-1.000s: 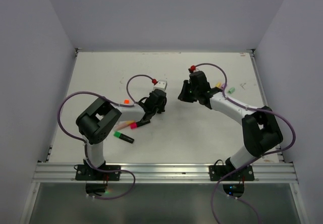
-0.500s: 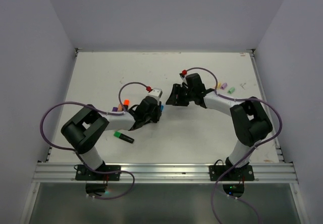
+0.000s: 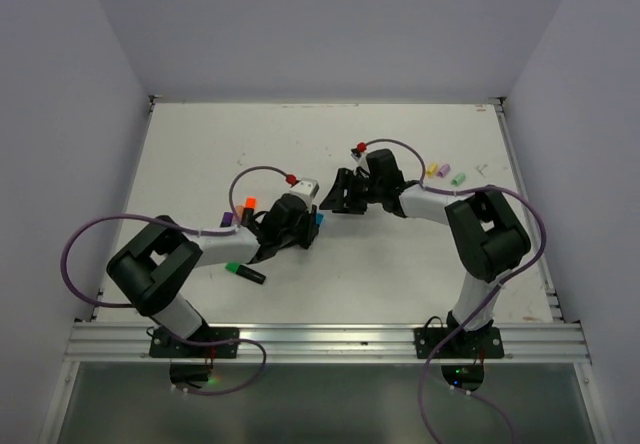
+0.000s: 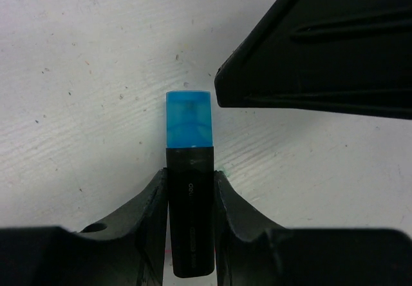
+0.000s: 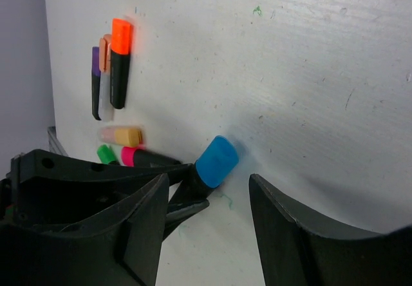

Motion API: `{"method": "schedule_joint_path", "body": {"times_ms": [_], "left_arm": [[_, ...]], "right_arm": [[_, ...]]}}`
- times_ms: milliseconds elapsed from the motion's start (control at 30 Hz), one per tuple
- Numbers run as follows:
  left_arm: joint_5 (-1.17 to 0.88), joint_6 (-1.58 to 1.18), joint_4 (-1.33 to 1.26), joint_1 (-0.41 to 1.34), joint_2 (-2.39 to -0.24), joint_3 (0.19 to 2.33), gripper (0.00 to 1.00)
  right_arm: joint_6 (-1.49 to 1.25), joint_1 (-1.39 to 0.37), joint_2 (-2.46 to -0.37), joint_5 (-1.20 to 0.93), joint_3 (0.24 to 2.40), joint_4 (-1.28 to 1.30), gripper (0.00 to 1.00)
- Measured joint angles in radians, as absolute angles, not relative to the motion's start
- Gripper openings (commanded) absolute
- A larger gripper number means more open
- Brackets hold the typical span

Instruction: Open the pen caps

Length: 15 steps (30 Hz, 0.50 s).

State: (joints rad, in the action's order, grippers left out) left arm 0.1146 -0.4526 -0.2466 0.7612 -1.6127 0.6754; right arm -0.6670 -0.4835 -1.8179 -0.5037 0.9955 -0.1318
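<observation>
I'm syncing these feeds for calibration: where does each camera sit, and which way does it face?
Top external: above and behind the bases, looking down on the table; both arms show, left tool and right tool meeting mid-table.
Left wrist: on the left arm, looking along its fingers at the clamped pen with its blue cap; a right-tool finger intrudes top right.
Right wrist: on the right arm, looking between its open fingers at that cap and spare pens beyond.
Shared: both wrist views show the blue cap.

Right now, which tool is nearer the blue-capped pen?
Left. The left tool clamps the blue-capped pen by its black barrel, just below the cap. The right tool stands open, fingertips just short of the cap, not gripping.
</observation>
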Motion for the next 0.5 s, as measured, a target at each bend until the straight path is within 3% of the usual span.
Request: {"method": "schedule_joint_path", "body": {"times_ms": [500], "left_arm": [[0.103, -0.453, -0.244, 0.769, -1.551, 0.675, 0.00]], "right_arm": [[-0.728, -0.489, -1.851, -0.568, 0.960, -0.230, 0.54]]}}
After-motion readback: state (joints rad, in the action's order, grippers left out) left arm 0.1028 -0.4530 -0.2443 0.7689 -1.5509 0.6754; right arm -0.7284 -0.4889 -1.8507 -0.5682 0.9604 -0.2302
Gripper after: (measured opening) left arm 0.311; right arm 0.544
